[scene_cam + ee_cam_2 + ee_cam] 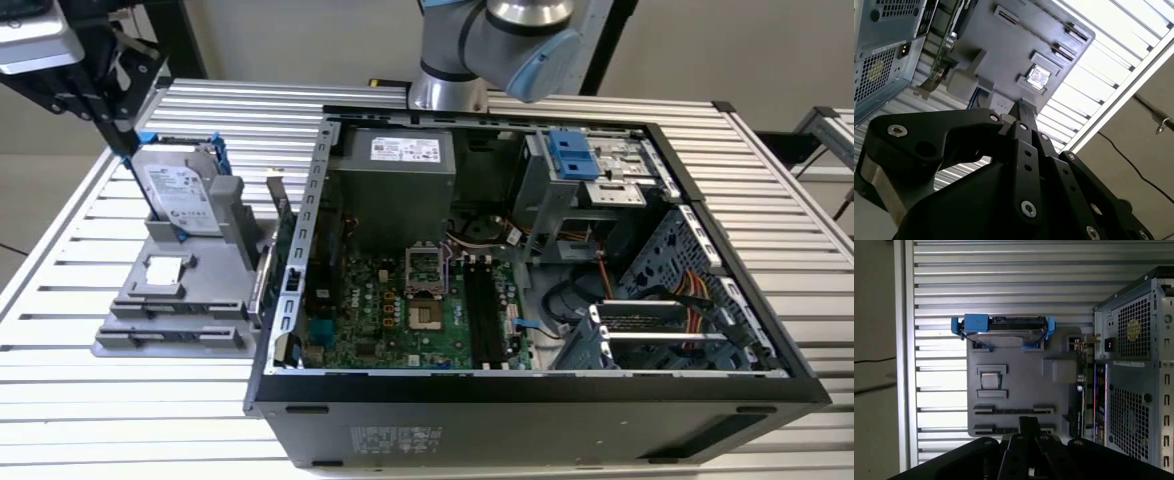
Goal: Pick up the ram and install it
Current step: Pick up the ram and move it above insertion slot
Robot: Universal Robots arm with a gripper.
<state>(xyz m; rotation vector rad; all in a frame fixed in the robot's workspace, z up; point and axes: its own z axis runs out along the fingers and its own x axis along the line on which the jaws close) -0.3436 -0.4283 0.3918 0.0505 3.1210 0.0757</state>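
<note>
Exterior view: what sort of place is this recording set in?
Probably a robotics lab bench for computer assembly: an open computer case lies on a slatted metal table, a grey fixture beside it holds a hard drive, and a robot arm rises beyond the case.

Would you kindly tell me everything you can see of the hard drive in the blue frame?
The hard drive is a flat silver slab with a pale label on its face, held in a blue plastic frame. It stands upright on edge in the grey holder, at the exterior view's left of the open computer case. The claw hangs by its upper corner; whether they touch cannot be told.
</note>
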